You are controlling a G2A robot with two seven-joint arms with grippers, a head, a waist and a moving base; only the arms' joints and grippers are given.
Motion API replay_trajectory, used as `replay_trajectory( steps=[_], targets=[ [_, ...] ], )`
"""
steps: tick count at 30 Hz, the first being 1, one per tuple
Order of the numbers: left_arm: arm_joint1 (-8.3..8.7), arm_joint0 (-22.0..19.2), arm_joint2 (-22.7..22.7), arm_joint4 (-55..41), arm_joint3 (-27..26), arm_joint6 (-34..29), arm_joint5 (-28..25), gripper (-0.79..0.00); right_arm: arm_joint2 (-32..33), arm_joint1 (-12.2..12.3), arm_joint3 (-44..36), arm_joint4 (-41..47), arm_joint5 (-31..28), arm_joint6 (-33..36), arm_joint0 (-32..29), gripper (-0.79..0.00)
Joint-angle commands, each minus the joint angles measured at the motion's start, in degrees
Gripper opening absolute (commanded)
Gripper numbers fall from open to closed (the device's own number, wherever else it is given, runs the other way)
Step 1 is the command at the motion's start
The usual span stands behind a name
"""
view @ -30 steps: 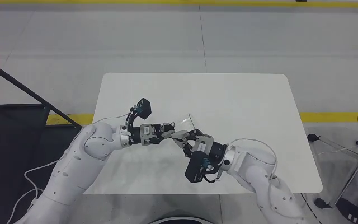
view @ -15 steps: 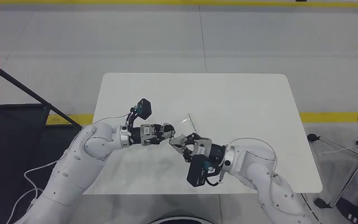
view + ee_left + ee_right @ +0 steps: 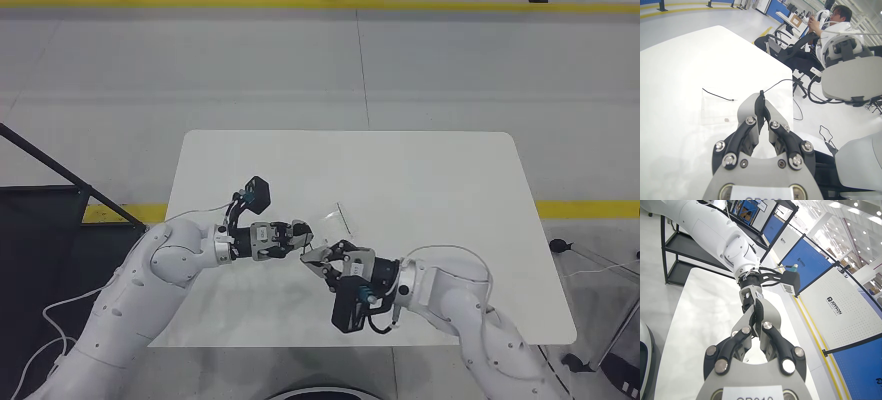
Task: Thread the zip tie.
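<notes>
A thin black zip tie (image 3: pixel 776 85) sticks out from the tips of my left gripper (image 3: pixel 762 96), which is shut on its near end. The strap's free end arcs away over the white table (image 3: pixel 450 180). In the top view my left gripper (image 3: pixel 303 238) hovers near the table's middle front. My right gripper (image 3: pixel 312 257) faces it tip to tip, just nearer the front edge. In the right wrist view the right gripper (image 3: pixel 755 307) has its jaws shut, and I see nothing between the pads. The left arm's fingers (image 3: pixel 748 298) sit right behind them.
A clear plastic bag (image 3: pixel 715 113) lies flat on the table beyond the grippers, and a second black zip tie (image 3: pixel 719 97) rests on its far end. The same clear plastic bag (image 3: pixel 336 214) appears in the top view. Black cables hang off the table's right side.
My right gripper has drawn back slightly toward the front edge and to the left. The left gripper has stayed in place, still holding the zip tie.
</notes>
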Motion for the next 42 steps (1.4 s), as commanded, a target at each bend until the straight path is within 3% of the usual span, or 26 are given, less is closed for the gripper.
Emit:
replay_trajectory(
  steps=[1,27,42],
  targets=[
    [0.02,0.0,0.0,0.1,0.0,0.1,0.0,-0.785,-0.1,0.0,0.1,0.2,-0.3,0.1,0.2,-0.785],
    [0.29,0.0,0.4,0.5,-0.2,0.4,-0.3,-0.785,-1.8,0.5,1.0,2.2,-2.0,2.9,1.8,-0.785],
    [0.45,-0.3,0.7,0.6,-0.1,0.2,-0.5,-0.785,0.1,0.9,-0.3,1.8,4.0,1.2,0.0,-0.785]
  ],
)
